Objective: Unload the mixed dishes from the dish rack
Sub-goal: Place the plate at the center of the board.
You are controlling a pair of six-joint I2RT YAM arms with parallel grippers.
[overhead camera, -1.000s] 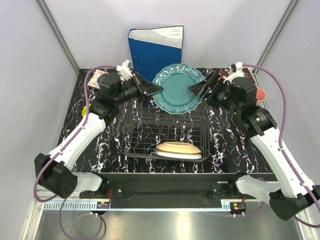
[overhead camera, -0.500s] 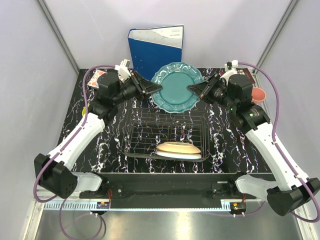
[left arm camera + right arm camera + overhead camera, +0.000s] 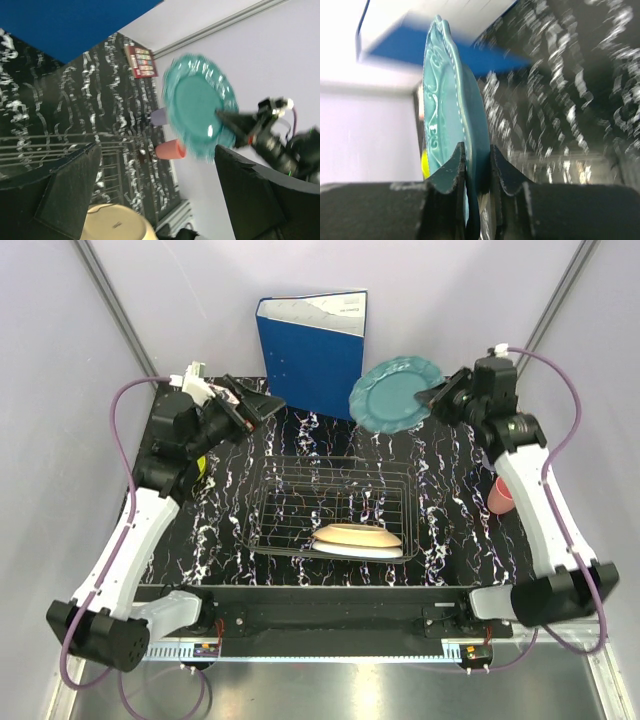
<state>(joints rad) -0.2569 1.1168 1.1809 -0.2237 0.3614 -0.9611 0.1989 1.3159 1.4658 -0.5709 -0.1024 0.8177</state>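
Nearest, the dish rack (image 3: pixel 300 480) sits mid-bench; the cream plate (image 3: pixel 355 534) stands on edge behind a white plate (image 3: pixel 362 552) in its 5 o'clock corner, and neither is unloaded yet; at the rack's 3 o'clock a pink cup (image 3: pixel 499 496) stands on the bench beside the right arm. Further off is the change: the left end effector (image 3: pixel 258 405) has released the teal plate (image 3: pixel 395 395) and drawn back to 11 o'clock, fingers spread wide and empty; the right end effector (image 3: pixel 437 398) alone now pinches the plate's rim, carrying it tilted and aloft at 1 o'clock, clear of the rack. That dish probably needs only setting down; the blue binder (image 3: pixel 312 355) at 12 o'clock stands just beside it, and a lavender cup (image 3: pixel 159 116) also occupies the right side, so landing room looks tight.
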